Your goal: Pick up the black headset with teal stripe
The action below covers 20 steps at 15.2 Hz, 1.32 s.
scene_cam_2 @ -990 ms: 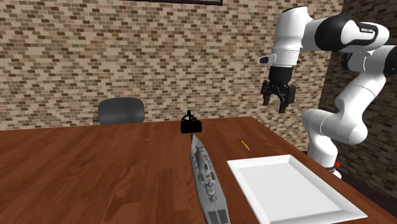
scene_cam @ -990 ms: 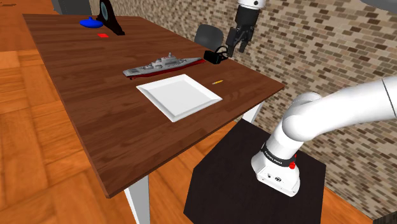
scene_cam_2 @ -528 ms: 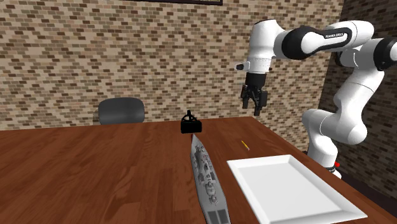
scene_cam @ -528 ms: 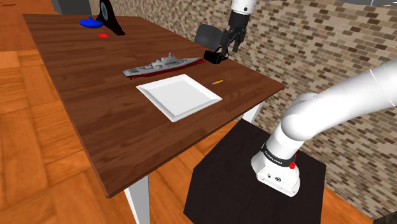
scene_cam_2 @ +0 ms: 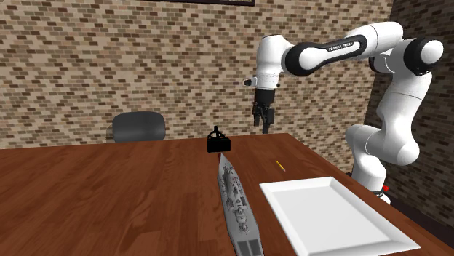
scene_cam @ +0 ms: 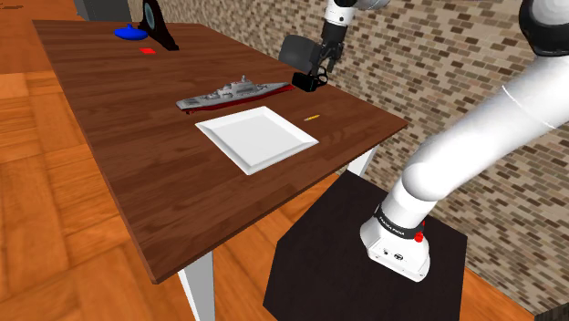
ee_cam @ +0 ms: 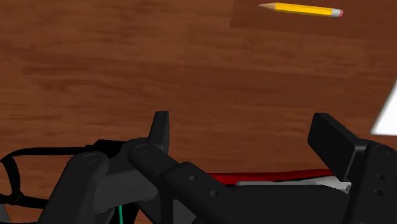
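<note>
Shoulder view has the small black headset [scene_cam: 307, 81] at the upper centre of the frame, on the far edge of the brown wooden table [scene_cam: 109, 119], just past one end of a grey model warship [scene_cam: 232, 93]. The all-black two-finger gripper [scene_cam: 322, 66] hangs to the right of the headset without touching it. In the wrist view its fingers [ee_cam: 160, 130] stand wide apart, holding nothing, with tabletop and part of the warship between them and a yellow pencil [ee_cam: 302, 9] beyond. A white square plate [scene_cam: 257, 137] lies mid-frame.
</note>
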Motion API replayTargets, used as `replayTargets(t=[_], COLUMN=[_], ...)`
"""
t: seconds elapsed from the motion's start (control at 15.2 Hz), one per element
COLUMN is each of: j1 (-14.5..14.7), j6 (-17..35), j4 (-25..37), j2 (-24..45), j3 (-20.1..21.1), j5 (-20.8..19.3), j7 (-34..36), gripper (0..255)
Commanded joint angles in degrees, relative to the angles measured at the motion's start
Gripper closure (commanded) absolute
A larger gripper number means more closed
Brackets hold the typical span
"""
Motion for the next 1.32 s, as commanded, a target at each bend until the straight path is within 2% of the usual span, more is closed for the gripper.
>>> replayTargets(t=[0.0, 0.46, 0.79, 1.25], j1=[-0.3, -2.2, -5.2, -5.4], j6=[1.4, 3.7, 3.0, 7.3], j4=[3.2, 15.3, 26.7, 23.7], j2=[4.4, 19.1, 30.5, 31.9], j3=[-1.8, -6.3, -7.9, -7.6], j5=[0.9, 6.5, 11.9, 12.7], j7=[-2.3, -9.9, -15.0, -15.8], gripper=[0, 0, 0, 0])
